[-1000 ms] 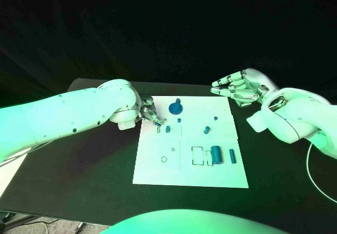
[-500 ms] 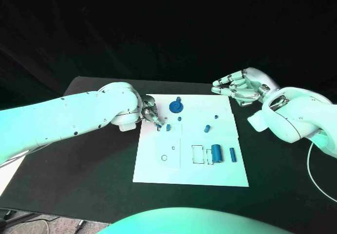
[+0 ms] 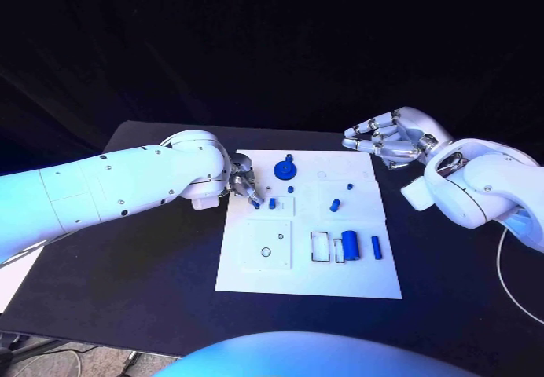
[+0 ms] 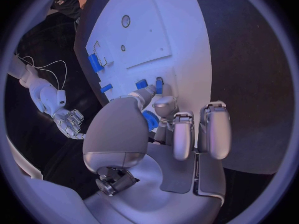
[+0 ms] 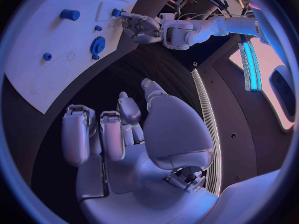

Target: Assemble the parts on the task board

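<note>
The task board point(image 3: 308, 271) lies in the middle of the frame with most of its blue parts loose: a gear-like piece point(image 3: 284, 168) near its upper edge, small pegs point(image 3: 335, 206) at centre, cylinders point(image 3: 349, 246) at lower right. Assembly looks barely begun. At the board's upper left edge the left hand point(image 3: 241, 182) pinches a small blue part point(image 4: 158, 85) just over the board. The right hand point(image 3: 384, 141), upper right off the board, hangs loosely curled and holds nothing

One task board point(image 3: 308, 275), two hands point(image 3: 241, 180)
</note>
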### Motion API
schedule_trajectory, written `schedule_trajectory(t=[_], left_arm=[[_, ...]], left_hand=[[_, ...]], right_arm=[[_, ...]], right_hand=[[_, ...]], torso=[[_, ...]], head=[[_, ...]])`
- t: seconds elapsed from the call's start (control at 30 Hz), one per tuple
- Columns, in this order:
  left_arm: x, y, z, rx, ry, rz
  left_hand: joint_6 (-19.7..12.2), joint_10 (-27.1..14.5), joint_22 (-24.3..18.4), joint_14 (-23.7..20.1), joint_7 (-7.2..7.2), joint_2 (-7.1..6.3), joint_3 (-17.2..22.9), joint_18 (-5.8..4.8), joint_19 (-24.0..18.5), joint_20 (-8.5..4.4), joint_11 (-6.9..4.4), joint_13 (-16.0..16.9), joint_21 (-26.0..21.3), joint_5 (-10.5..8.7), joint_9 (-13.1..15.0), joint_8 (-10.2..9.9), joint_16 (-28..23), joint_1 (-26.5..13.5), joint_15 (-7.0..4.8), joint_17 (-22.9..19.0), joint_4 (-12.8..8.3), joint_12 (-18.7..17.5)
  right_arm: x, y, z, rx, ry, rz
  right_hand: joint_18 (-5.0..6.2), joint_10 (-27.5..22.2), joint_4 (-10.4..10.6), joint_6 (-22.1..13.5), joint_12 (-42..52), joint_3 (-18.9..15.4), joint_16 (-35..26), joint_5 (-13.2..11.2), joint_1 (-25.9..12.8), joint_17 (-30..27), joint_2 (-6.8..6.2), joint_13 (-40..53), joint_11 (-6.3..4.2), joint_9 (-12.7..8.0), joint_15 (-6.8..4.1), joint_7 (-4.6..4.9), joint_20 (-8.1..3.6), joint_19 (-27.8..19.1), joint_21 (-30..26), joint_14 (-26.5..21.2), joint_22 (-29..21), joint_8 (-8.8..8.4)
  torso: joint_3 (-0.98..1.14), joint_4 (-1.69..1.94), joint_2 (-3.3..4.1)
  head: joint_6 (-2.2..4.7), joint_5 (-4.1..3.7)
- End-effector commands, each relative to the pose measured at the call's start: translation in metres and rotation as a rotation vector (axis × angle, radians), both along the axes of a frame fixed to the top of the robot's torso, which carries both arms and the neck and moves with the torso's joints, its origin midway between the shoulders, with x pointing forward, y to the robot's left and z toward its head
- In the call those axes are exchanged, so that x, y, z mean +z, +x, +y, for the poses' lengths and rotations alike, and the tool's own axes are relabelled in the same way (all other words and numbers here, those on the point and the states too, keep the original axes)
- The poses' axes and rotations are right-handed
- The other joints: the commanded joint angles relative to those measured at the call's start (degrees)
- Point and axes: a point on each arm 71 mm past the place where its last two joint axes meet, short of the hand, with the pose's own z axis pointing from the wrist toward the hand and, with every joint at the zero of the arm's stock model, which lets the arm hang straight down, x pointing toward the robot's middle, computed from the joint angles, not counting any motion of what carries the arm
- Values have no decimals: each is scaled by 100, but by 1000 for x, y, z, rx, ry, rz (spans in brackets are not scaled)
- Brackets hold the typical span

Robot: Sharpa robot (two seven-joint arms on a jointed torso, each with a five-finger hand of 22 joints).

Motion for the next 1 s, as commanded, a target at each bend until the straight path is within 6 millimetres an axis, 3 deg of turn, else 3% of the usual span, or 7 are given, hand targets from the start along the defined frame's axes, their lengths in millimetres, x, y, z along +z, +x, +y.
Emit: schedule_trajectory(t=[0.03,1.0], left_arm=[[-3,-2,-1,-28,31,33],[-6,-3,0,4,56,54]], left_hand=[[-2,49,757,593,-22,17,576,-64,188,-1,-9,14,-9,-4,-1,29,17,63,-4,1510,-594,0],[104,78,761,593,-37,63,562,-65,190,1,-15,-62,-12,-17,-20,82,17,-67,-8,1510,-500,-55]], right_arm=[[-1,-1,1,15,-8,2],[0,-2,1,18,-8,3]], right_hand=[[20,-20,6,15,3,-34,-26,22,-4,937,25,4,-3,9,-27,2,5,-27,-26,459,-5,22],[20,-16,18,19,10,-47,-27,29,-15,936,31,6,-4,10,-27,2,5,-27,-28,459,-6,25]], torso=[[1,3,2],[2,-7,4]], head=[[-13,0],[-15,40]])
